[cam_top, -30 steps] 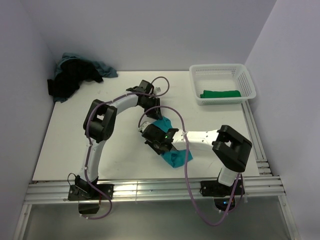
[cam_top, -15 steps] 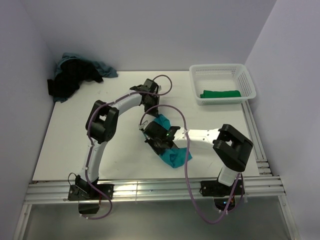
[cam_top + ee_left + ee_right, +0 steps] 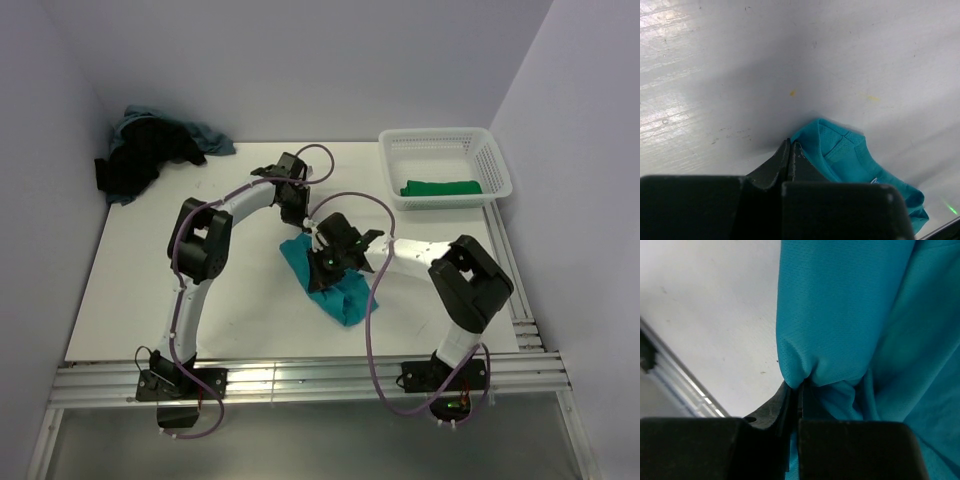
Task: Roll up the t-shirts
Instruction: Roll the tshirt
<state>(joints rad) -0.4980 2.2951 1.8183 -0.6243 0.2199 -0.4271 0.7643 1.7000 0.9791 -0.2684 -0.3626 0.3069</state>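
Observation:
The teal t-shirt (image 3: 335,290) lies crumpled at the table's middle. My right gripper (image 3: 326,262) is shut on a fold of the teal t-shirt (image 3: 840,315), and the cloth bulges out over its fingertips (image 3: 790,392). My left gripper (image 3: 303,222) stands just behind it, jaws pressed together. An edge of the teal t-shirt (image 3: 850,155), beside its collar, runs straight into the tips of the left gripper (image 3: 790,144). A green t-shirt (image 3: 441,187) lies in the basket. Black and dusty blue t-shirts (image 3: 150,152) are heaped at the back left.
The white lattice basket (image 3: 445,145) stands at the back right corner. Walls close in the table on the left, back and right. Both arms' purple cables loop over the table's middle (image 3: 345,200). A metal rail (image 3: 300,380) runs along the near edge.
The left gripper has shut at the shirt's edge. The right gripper has swung up and back with its fold, and the teal shirt has spread out toward the left.

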